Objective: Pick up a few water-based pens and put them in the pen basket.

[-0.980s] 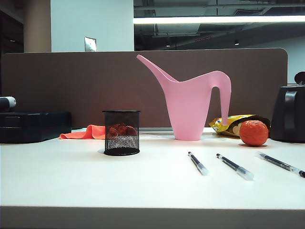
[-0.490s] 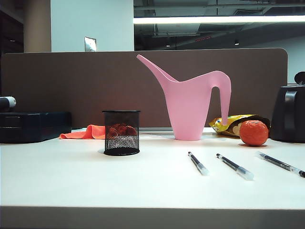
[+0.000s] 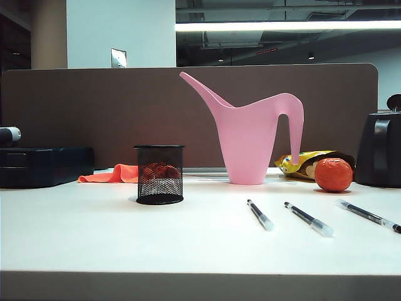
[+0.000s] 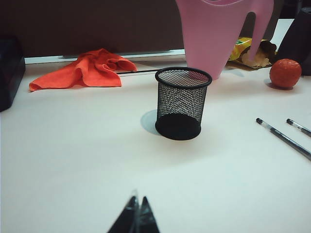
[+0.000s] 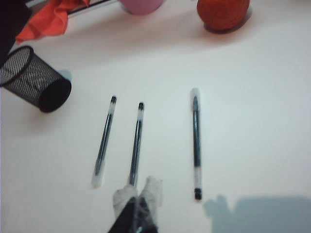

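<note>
Looking across the table (image 3: 94, 238), I am seeing a job that is barely begun. All three water-based pens are lying flat on the white top: the pen nearest the basket (image 3: 260, 214), the middle pen (image 3: 308, 219) and the far pen (image 3: 369, 216), well apart from each other and pointing roughly the same way. The pen basket (image 3: 160, 174) is standing upright to their left, just in front of the orange cloth (image 3: 116, 174) and beside the pink watering can (image 3: 250, 135); through the mesh it is showing no pens inside, only colour from the cloth behind.

Neither arm is showing in the exterior view. In its own wrist view the right gripper (image 5: 135, 209) is hanging above the table with its fingers pressed together and nothing between them, its tips lining up with the near end of the middle pen (image 5: 136, 144); whether it is touching that pen I cannot tell. The left gripper (image 4: 137, 218) is also sitting with fingers closed and empty, well back from the basket (image 4: 182, 103).

So nothing is delivered yet. Every pickup is still to come, and I would judge the right gripper needs to spread its fingers before it can take a pen.
</note>
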Controlling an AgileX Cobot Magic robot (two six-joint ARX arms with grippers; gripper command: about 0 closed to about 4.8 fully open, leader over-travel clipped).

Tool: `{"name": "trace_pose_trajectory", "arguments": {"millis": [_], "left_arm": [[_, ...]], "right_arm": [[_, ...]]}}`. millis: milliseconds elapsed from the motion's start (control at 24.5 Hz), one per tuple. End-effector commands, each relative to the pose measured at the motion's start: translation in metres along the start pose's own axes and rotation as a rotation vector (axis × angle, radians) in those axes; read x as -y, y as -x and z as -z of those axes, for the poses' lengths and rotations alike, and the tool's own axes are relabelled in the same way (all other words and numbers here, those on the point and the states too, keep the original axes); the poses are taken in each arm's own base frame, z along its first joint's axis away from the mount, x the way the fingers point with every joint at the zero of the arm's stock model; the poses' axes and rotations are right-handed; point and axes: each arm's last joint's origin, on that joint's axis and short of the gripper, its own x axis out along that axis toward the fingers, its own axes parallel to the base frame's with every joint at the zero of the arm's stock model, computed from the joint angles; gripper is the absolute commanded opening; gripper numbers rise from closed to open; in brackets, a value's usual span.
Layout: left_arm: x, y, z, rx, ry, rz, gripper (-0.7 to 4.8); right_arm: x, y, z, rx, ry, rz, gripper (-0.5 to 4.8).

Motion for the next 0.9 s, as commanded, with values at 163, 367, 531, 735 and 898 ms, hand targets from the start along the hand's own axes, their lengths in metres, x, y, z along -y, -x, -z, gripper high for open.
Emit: {"name": "trace_pose_trajectory", "arguments": {"millis": [163,367,531,735,898], "left_arm": [[0.000,0.000,0.000,-0.001,0.004,0.006,-0.03],[0.000,0.000,0.000,-0.004,0.004,0.006,-0.03],[0.000,0.000,0.000,-0.005,0.005,0.006,-0.03],[0.000,0.000,0.000,-0.004,0.005,0.006,-0.03],[0.000,0.000,0.000,-0.004,0.005,0.006,-0.03]], "right_arm": [[-0.004,-0.033,0.002,-0.148,0.009,-0.041,1.09],[0.001,-0.076,0.001,-0.197,0.020,0.000,2.55],[0.008,-0.097,0.005,-0.236,0.010,0.033,2.82],[0.016,-0.125,0.009,-0.267,0.019,0.066,2.82],[0.021,-0.140,0.008,-0.317,0.068,0.117,2.81]]}}
